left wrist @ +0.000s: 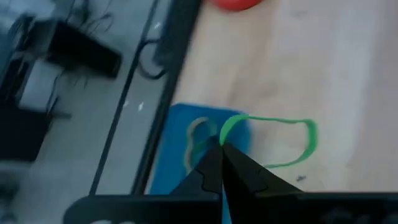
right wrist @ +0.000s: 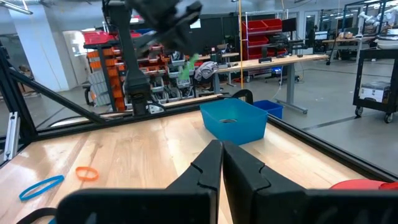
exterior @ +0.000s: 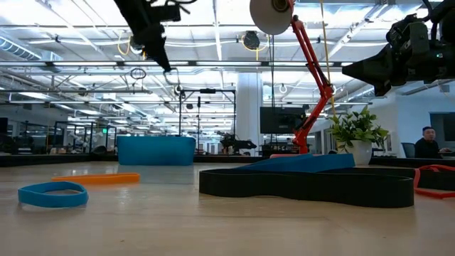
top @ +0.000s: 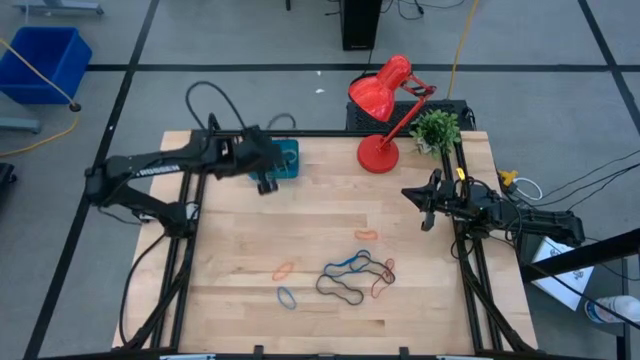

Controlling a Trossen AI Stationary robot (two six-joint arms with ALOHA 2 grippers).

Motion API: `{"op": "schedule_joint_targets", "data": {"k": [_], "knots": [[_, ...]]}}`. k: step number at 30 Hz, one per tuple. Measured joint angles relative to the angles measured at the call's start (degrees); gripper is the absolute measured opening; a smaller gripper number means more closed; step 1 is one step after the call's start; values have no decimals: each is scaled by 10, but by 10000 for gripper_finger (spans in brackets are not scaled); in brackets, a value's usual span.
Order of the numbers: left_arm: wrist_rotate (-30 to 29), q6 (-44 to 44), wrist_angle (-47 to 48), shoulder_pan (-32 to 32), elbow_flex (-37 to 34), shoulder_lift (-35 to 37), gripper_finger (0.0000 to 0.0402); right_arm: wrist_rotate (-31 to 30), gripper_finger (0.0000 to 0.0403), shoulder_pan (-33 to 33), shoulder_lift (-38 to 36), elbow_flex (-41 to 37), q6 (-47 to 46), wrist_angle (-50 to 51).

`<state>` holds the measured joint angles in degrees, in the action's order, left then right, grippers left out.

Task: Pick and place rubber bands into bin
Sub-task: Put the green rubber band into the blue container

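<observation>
My left gripper (top: 266, 185) hangs above the table beside the teal bin (top: 290, 150) at the far left, shut on a green rubber band (left wrist: 309, 140). The bin (left wrist: 171, 162) lies under the fingertips and holds a tan band (left wrist: 199, 134). More rubber bands lie flat on the table: an orange one (top: 366, 235), another orange one (top: 284, 270), a blue one (top: 287, 297), and a tangle of black, blue and red ones (top: 355, 275). My right gripper (top: 425, 215) waits shut at the table's right edge, touching nothing. My left gripper pinches one end of the green band's loop (left wrist: 225, 130) between its two fingertips. The fingers slant downward from above. The band is lifted clear; the remaining loop reaches out beyond the fingertips, partly over the bin and partly over the wood, and shows below the gripper (right wrist: 186, 67).
A red desk lamp (top: 380, 95) and a small potted plant (top: 437, 128) stand at the table's far right. Black frame rails run along the table's edges. A larger blue crate (top: 45, 60) sits on the floor beyond the far left corner.
</observation>
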<state>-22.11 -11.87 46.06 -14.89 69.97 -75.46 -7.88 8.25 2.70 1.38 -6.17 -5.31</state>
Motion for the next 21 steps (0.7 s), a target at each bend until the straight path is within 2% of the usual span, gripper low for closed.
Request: {"op": "schedule_joint_targets", "data": {"k": [5, 10, 15, 21], "knots": [[-9, 6, -27, -76, 0, -3, 9, 0, 9, 0, 0, 0, 9, 0], [-2, 17, -47, -125, 0, -32, 7, 0, 9, 0, 0, 0, 9, 1], [32, 15, -46, -152, 0, -88, 4, 1, 9, 0, 0, 0, 9, 5], [36, 15, -51, -168, 0, -163, 15, 1, 9, 0, 0, 0, 9, 5]]}}
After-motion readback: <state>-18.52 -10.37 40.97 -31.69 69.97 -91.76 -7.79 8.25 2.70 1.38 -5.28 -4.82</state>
